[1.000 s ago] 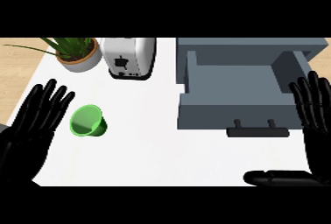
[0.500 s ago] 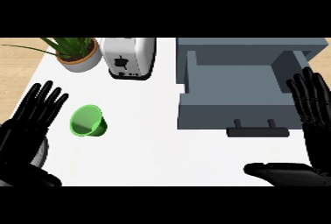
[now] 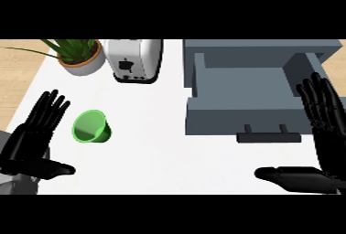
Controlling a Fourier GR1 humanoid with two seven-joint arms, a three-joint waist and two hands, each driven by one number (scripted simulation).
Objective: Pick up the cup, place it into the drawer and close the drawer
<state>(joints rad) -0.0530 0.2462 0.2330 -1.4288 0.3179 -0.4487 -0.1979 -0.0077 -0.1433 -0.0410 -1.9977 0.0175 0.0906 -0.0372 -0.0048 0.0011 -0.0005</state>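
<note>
While both hands are spread flat with nothing in them, the left hand (image 3: 30,139) sits at the lower left of the frame, fingers straight and pointing up and slightly right, thumb stretched out along the bottom. Its fingertips are near the cup (image 3: 92,127) but apart from it. The right hand (image 3: 324,132) stands at the right edge, fingers straight and pointing up, thumb jutting left along the lower right of the frame; it holds nothing and lies beside the drawer's right wall.

Just right of the left hand, the cup is green and lies tilted on the counter (image 3: 169,160), its open mouth facing the upper left. It rests in the left middle of the frame, well apart from the drawer (image 3: 246,98).

That drawer is grey and pulled open, filling the upper right of the frame, its inside bare. A dark handle (image 3: 268,136) projects from its front panel toward the bottom.

At the top, left of the drawer, a toaster (image 3: 135,59) stands upright, white with a dark face. Further left, in the upper left, a plant (image 3: 78,55) sits in a pale pot.

White and plain, the counter runs across the whole middle. Beyond its left edge and at the upper right corner a strip of light wood floor (image 3: 17,73) shows.
</note>
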